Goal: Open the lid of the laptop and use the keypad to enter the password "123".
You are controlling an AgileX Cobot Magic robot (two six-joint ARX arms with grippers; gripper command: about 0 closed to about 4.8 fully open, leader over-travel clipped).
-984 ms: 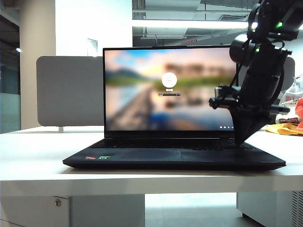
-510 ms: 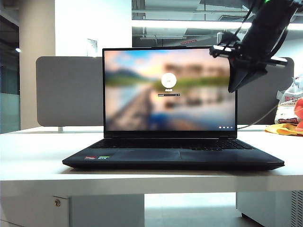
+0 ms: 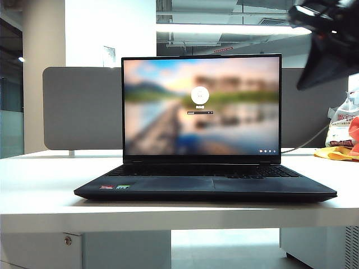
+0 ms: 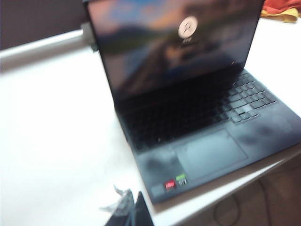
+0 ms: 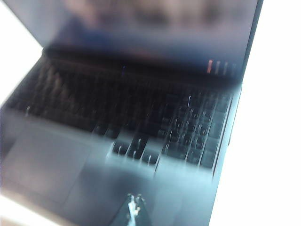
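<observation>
The black laptop (image 3: 205, 188) stands open on the white table, its lid (image 3: 202, 103) upright and showing a blurred landscape login screen. The keypad (image 3: 275, 171) forms the right end of the keyboard. My right gripper (image 3: 303, 84) hangs high at the exterior view's upper right, well above the keypad and beside the lid's top corner. In its wrist view the right gripper (image 5: 134, 200) is shut and empty, with the keypad (image 5: 197, 132) blurred below. My left gripper (image 4: 134, 202) is shut above the table by the laptop's front left corner, near the stickers (image 4: 175, 181).
A grey divider board (image 3: 81, 106) stands behind the laptop. Orange cloth and a printed bag (image 3: 342, 143) lie at the table's right end. The white table (image 3: 45, 185) has its front edge just ahead of the laptop.
My right gripper has lifted off the keypad and risen up and to the right, to the upper right corner. The laptop and its screen are unchanged.
</observation>
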